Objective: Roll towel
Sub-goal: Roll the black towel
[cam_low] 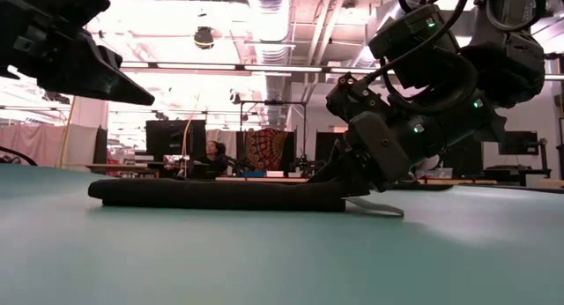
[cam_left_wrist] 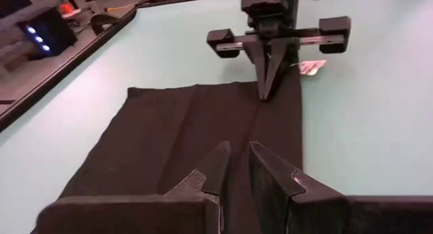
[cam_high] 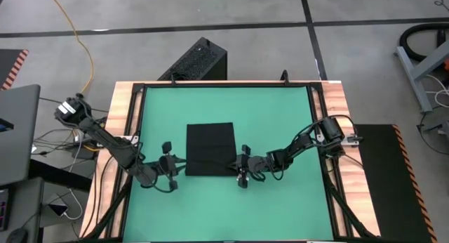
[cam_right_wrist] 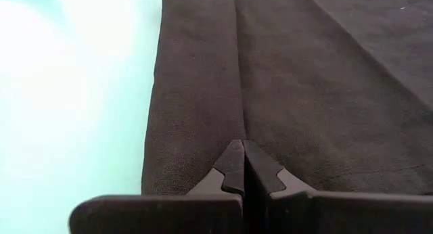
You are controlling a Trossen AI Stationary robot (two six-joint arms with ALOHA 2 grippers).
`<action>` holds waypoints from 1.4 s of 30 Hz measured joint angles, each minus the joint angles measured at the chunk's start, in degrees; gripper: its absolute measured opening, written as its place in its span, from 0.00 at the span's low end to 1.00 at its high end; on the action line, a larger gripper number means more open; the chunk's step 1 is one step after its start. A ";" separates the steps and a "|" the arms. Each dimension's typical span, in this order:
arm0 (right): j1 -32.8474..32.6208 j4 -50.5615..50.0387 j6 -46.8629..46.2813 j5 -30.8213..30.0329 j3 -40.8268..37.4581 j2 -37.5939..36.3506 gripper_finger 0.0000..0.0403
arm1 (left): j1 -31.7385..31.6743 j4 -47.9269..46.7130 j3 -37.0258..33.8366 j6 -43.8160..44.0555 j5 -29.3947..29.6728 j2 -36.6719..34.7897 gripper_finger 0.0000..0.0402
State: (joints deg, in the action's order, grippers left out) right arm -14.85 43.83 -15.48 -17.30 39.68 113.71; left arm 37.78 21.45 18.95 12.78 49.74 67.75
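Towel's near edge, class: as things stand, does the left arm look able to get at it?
Probably yes. The left gripper sits right beside the towel near that edge, fingers slightly apart.

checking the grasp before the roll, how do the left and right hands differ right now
The right hand is pinched shut on the towel's edge; the left hand shows a narrow gap and hovers over the cloth. The right sits at the towel's right edge, the left at its left edge. The right is low, the left raised, both pointing inward.
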 joint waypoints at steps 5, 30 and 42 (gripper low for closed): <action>0.00 -0.02 -0.61 0.48 0.00 0.00 0.04 | 0.00 0.14 0.45 1.47 -0.60 0.07 0.10; 0.02 -0.07 -1.18 0.73 0.00 0.02 0.04 | -3.67 -1.09 0.45 0.69 -16.16 0.43 0.41; 0.04 -0.09 -1.18 0.87 0.00 0.02 0.04 | -3.06 5.19 0.45 -3.89 -16.46 14.30 0.49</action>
State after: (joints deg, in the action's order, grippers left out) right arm -14.81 43.75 -16.67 -16.43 39.68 113.73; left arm 34.72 26.64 19.40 8.89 33.29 82.05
